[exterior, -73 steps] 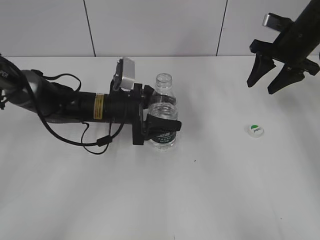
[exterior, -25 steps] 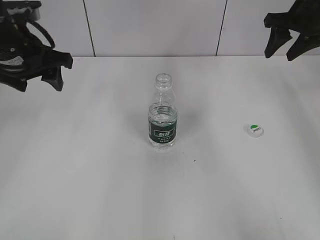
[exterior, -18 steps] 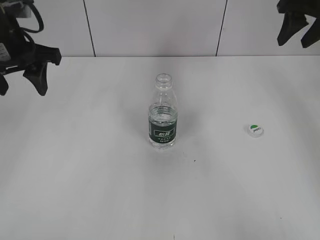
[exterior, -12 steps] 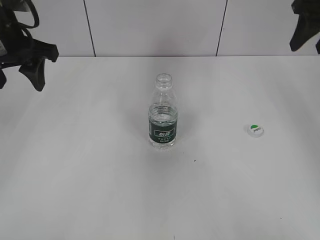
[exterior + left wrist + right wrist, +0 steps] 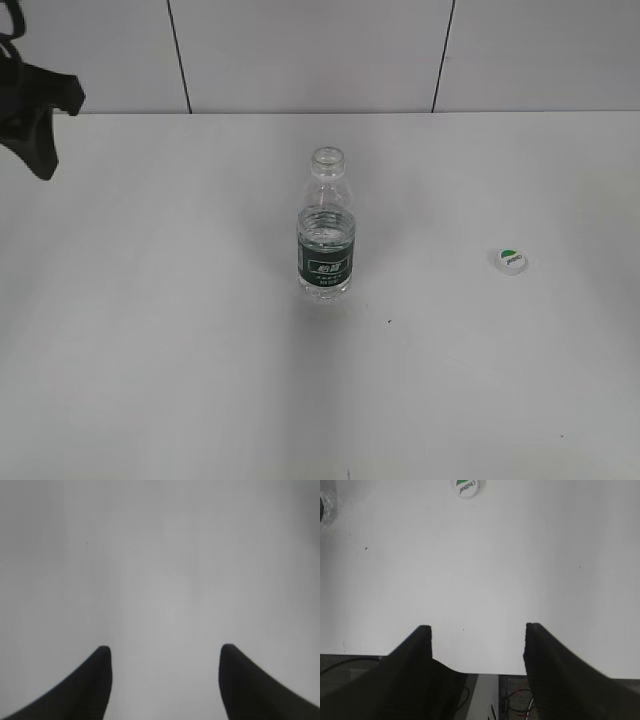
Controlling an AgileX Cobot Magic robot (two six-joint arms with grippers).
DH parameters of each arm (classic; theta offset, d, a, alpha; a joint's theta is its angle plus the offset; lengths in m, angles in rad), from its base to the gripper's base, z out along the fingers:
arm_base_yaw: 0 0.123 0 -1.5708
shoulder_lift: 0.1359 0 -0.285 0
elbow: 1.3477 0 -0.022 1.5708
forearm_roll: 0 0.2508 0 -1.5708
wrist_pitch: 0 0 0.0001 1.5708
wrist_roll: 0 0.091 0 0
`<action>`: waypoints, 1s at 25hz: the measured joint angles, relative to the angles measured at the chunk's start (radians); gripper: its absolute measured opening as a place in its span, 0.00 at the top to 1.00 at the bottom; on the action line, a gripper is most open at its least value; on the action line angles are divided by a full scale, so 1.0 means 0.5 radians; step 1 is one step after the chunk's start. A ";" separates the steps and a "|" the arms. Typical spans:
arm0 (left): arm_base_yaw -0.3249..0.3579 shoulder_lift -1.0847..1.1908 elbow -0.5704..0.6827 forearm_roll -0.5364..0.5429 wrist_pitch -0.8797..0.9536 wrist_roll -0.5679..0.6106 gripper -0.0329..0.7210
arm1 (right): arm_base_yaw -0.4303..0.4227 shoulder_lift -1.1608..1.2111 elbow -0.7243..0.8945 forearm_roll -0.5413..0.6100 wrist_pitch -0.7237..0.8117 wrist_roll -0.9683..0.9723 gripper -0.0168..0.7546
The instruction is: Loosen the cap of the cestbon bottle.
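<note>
The cestbon bottle (image 5: 325,245) stands upright mid-table, its neck open with no cap on it. The cap (image 5: 509,261), white with a green patch, lies on the table to the bottle's right; it also shows at the top edge of the right wrist view (image 5: 466,487). My left gripper (image 5: 165,652) is open and empty over bare table; one of its fingers (image 5: 40,120) shows at the far left edge of the exterior view. My right gripper (image 5: 477,630) is open and empty, high above the table's edge, and out of the exterior view.
The white table (image 5: 180,350) meets a panelled wall at the back. In the right wrist view the table's edge (image 5: 485,672) shows, with cables and floor below it. A sliver of the bottle (image 5: 326,505) shows at that view's left edge.
The left gripper let go of the bottle and drew back to the far left edge. The right gripper rose and left the exterior view. Bottle and cap have not moved.
</note>
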 joint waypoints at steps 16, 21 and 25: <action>0.000 -1.316 1.042 -0.005 0.009 0.001 0.46 | 0.000 -1.513 0.702 -0.158 0.007 -0.046 0.40; 0.000 -1.877 1.238 -0.005 0.013 0.001 0.46 | 0.000 -1.837 0.750 -0.202 -0.007 -0.052 0.40; 0.000 -2.276 1.345 -0.002 0.013 0.001 0.46 | 0.000 -2.025 0.897 -0.251 -0.010 -0.083 0.40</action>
